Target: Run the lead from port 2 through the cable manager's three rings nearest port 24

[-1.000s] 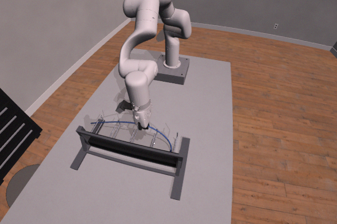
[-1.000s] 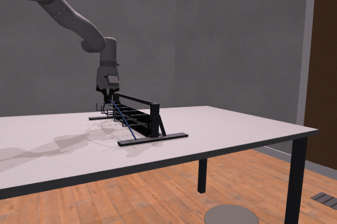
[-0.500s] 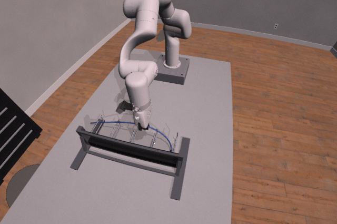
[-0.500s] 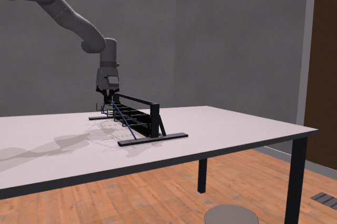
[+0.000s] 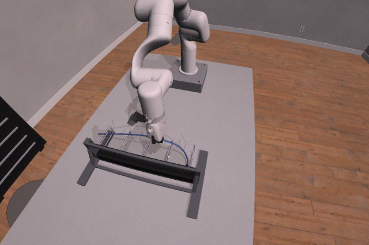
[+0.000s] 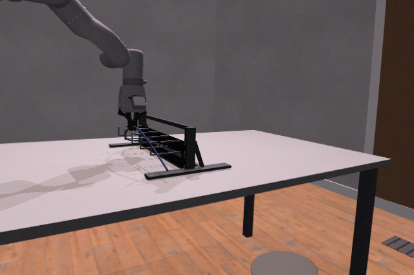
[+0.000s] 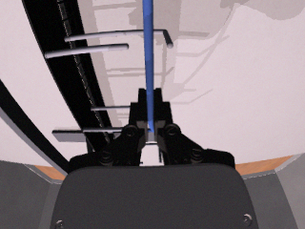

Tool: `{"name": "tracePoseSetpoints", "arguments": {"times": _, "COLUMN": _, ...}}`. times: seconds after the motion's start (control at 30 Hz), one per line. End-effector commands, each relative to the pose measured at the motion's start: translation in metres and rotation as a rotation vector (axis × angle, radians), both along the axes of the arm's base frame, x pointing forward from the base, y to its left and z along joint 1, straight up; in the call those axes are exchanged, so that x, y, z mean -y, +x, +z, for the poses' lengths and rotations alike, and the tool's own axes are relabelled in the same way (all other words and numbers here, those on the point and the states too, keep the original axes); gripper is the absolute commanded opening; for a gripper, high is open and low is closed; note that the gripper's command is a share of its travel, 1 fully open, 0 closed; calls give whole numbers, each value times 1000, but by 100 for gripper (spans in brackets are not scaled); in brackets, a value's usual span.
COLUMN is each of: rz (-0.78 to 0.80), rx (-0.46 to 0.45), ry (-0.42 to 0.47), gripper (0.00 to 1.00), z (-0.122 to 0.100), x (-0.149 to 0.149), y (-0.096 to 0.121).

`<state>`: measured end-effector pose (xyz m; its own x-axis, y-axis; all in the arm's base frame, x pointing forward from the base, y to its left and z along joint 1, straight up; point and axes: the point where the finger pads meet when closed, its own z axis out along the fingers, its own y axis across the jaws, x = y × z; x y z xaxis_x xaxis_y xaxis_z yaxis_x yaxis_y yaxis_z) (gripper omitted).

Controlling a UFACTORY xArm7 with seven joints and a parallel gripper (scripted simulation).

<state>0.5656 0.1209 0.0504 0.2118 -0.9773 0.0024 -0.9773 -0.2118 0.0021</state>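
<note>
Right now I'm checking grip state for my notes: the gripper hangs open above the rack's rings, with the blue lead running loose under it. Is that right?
Not quite. The gripper is above the rack's rings, but it is shut on the blue lead, not open over a loose one. The wrist view shows the lead pinched between the fingers and running straight ahead from them.

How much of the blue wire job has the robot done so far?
Done: the blue lead runs from one end of the patch panel and is lifted. In hand: the gripper is shut on the lead's middle, above the cable manager. Left: the lead seems to pass over the three far rings, not inside them, so it likely needs lowering through their gaps before letting go.
</note>
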Motion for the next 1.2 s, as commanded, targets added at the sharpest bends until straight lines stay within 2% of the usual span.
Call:
{"name": "tracePoseSetpoints", "arguments": {"times": 0.0, "rz": 0, "rx": 5, "ry": 1, "gripper": 0, "z": -2, "x": -1, "y": 2}}
{"name": "tracePoseSetpoints", "arguments": {"times": 1.17, "rz": 0, "rx": 5, "ry": 1, "gripper": 0, "z": -36, "x": -1, "y": 2}}
